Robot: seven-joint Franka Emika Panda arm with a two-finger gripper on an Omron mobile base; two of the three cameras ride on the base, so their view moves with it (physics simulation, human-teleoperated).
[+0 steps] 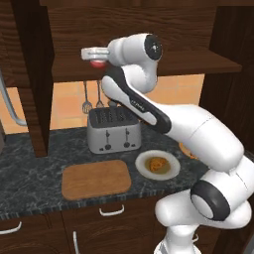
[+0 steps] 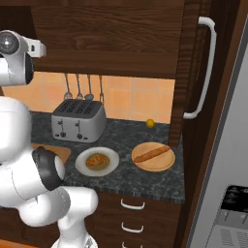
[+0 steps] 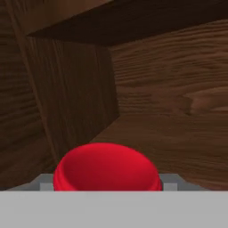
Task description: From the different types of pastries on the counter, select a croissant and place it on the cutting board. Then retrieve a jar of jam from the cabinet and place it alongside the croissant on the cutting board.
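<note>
I'm looking at a kitchen corner with an orange-tan tiled backsplash (image 2: 131,99) running behind the worktop. A row of metal utensils (image 2: 80,89) hangs against those tiles, above a silver four-slot toaster (image 1: 114,130). Below, dark wood drawer fronts carry curved white handles (image 1: 111,211). To my right stands a tall dark wood panel with a long white handle (image 2: 206,68), and beside it a grey appliance door (image 2: 230,160), possibly a fridge. Lighting looks even and soft.
</note>
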